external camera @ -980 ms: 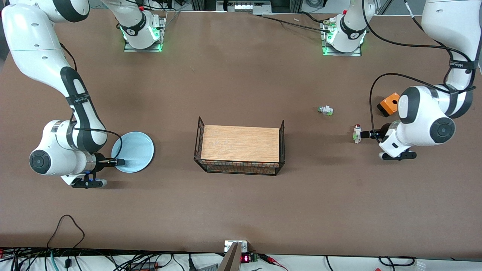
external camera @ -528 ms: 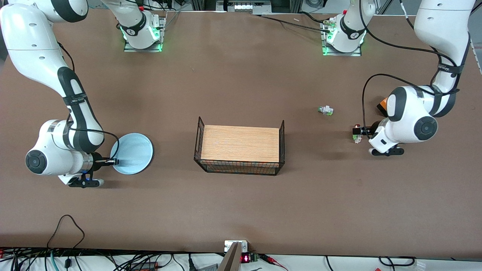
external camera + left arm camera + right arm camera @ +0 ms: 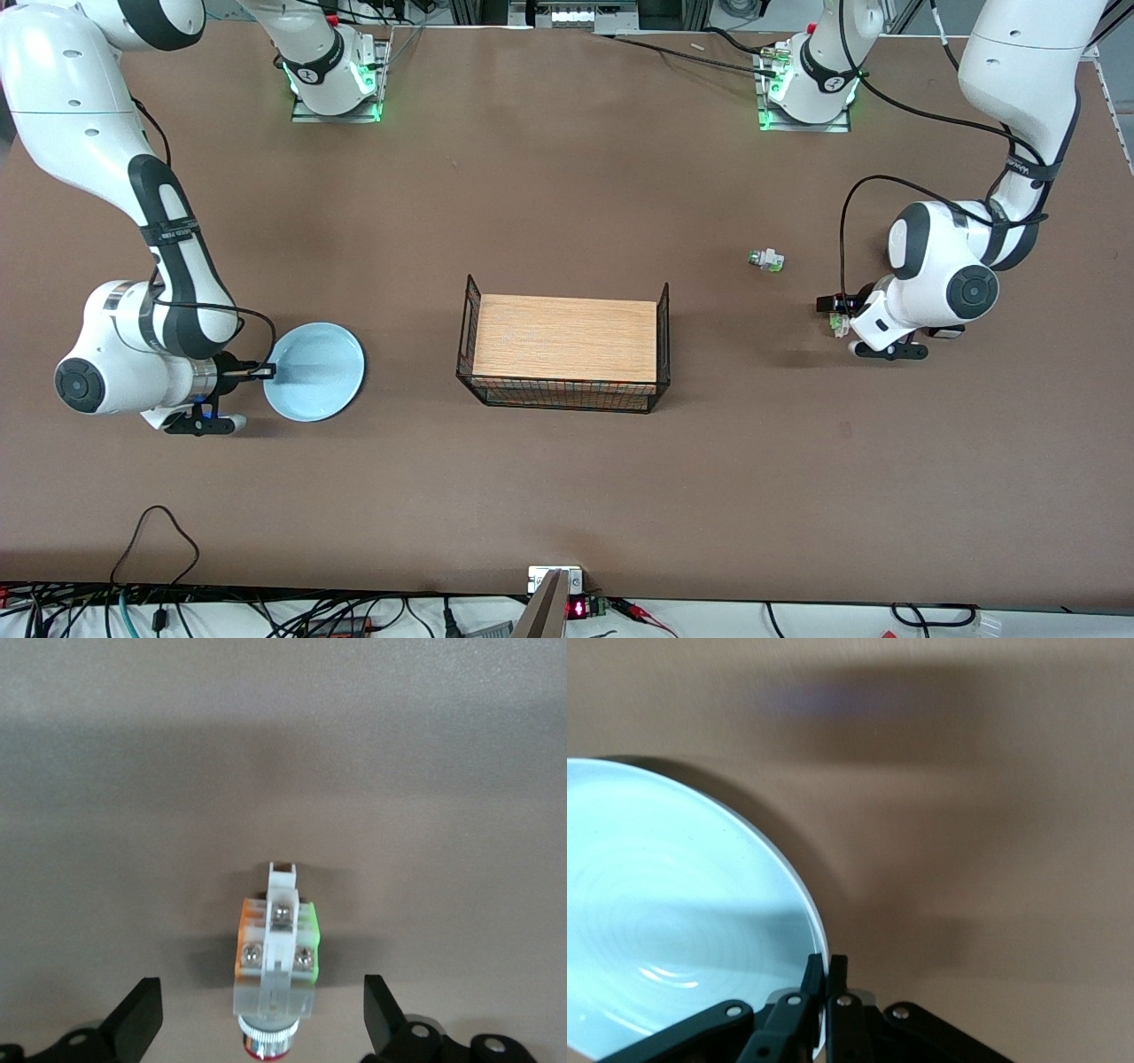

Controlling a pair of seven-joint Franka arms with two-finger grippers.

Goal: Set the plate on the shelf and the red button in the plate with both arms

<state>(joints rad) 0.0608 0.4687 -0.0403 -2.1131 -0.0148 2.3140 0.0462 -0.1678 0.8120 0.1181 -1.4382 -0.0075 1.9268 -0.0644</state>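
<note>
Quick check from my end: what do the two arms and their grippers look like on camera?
Both arms are glossy white with black joint bands and loose black cables looping along the forearms. Their bases glow green. The left gripper and right gripper have slim black fingers on black linkages with silver screws.

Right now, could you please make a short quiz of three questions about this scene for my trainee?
1. True or false: the right tool is shut on the rim of the plate.
2. Multiple choice: where is the red button relative to the left tool?
A. clamped in shut fingers
B. between open fingers, not gripped
C. inside the wire basket
3. Fill in: the wooden board lies inside the ______.

Key: 1 true; 2 B; 3 wire basket.
</note>
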